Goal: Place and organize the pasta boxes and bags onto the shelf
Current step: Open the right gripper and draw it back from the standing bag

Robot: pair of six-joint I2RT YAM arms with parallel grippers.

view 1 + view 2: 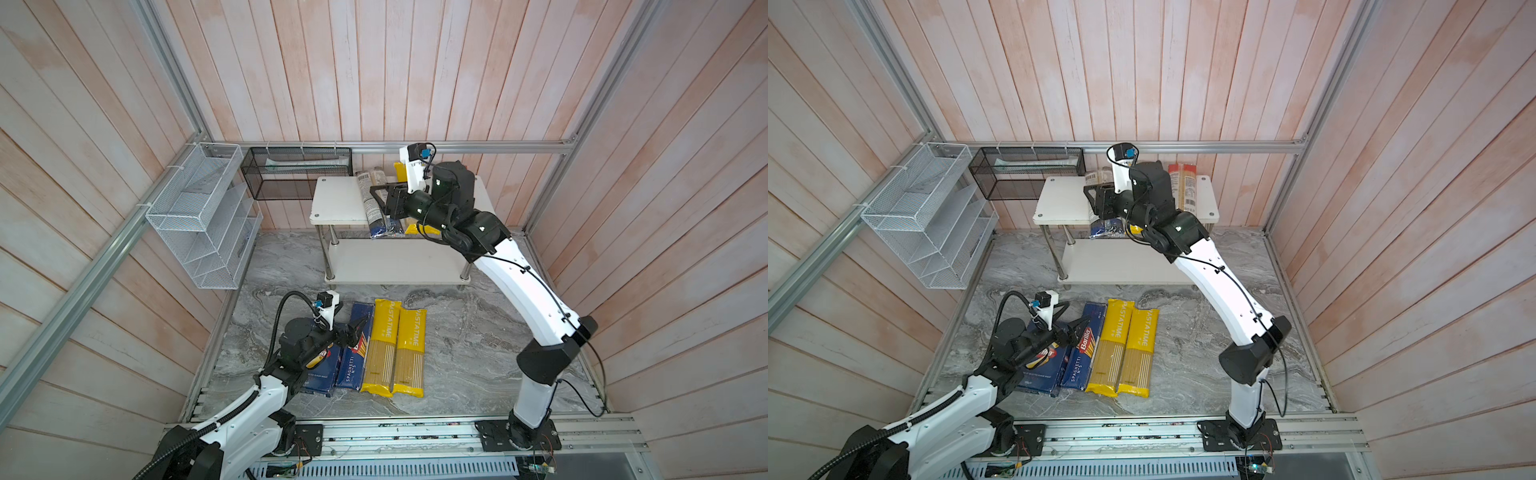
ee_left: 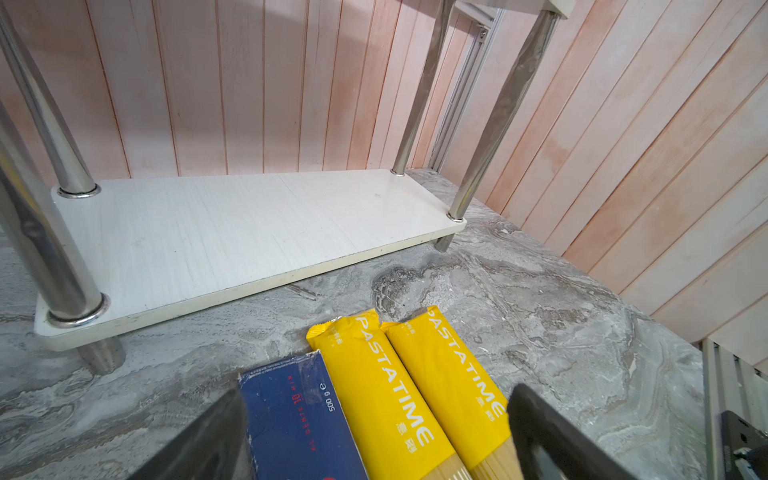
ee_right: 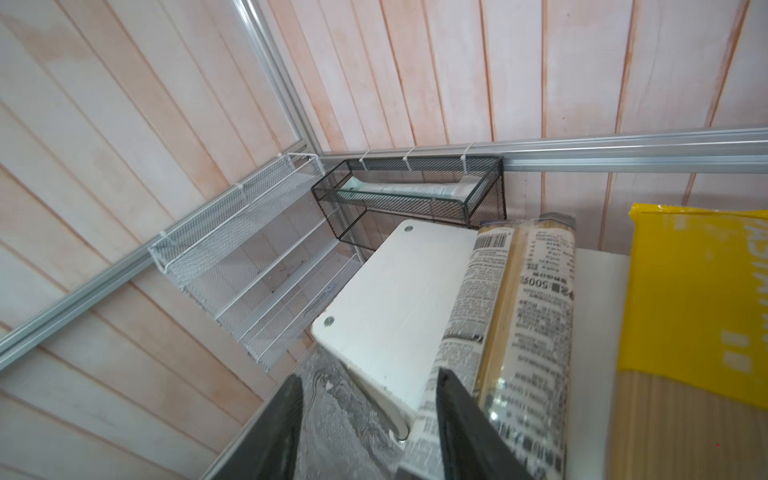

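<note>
The shelf's top board (image 1: 336, 199) carries a dark-blue-ended bag (image 1: 379, 227) with white labels (image 3: 519, 311), a yellow bag (image 3: 698, 291) and a red-ended clear bag (image 1: 1183, 183). My right gripper (image 3: 370, 376) hangs open at that board's front edge, beside the labelled bag, with only floor and board edge between its fingers. On the marble floor lie a wide Barilla box (image 1: 1042, 374), a narrow spaghetti box (image 2: 299, 419) and two yellow PASTATIME bags (image 2: 386, 382) (image 2: 453, 374). My left gripper (image 2: 376, 395) hovers open over the narrow box and those bags. The lower board (image 2: 249, 232) is bare.
A white wire rack (image 1: 199, 216) hangs on the left wall. A black mesh basket (image 1: 297, 172) hangs on the back rail, just left of the shelf. Chrome legs (image 2: 498, 116) stand at the shelf's corners. Wood-panel walls close in three sides.
</note>
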